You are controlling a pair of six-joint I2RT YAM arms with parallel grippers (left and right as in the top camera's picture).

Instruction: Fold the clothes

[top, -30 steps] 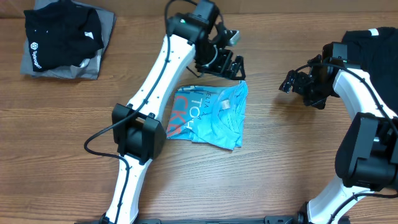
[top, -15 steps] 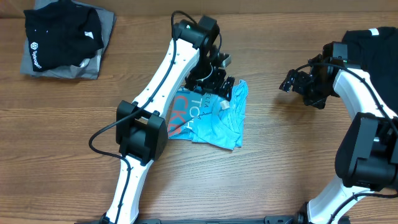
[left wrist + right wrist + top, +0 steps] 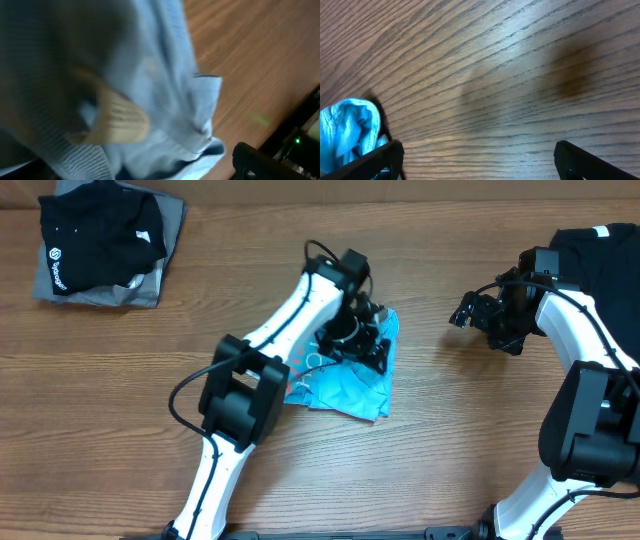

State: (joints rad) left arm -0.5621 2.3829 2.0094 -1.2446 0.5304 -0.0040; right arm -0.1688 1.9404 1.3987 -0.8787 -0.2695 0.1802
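A crumpled light blue T-shirt (image 3: pixel 350 391) lies mid-table, and my left arm covers most of it. My left gripper (image 3: pixel 362 346) is just above its far right part, jaws wide open with the cloth under them. In the left wrist view, blurred blue fabric (image 3: pixel 165 100) fills the left and middle of the frame; one black finger (image 3: pixel 250 160) shows at the lower right and the other is hidden by cloth. My right gripper (image 3: pixel 470 311) hangs open over bare wood to the right of the shirt, holding nothing. Its wrist view shows the shirt's edge (image 3: pixel 347 130) at the lower left.
A folded black shirt (image 3: pixel 100 235) rests on a grey one (image 3: pixel 150 285) at the back left corner. More black clothing (image 3: pixel 600 250) lies at the back right, behind my right arm. Bare wooden table (image 3: pixel 450 430) lies between the arms and toward the front.
My left gripper has come forward and down from beyond the shirt's far edge to just above the shirt, covering part of the lettering. The right arm has not moved.
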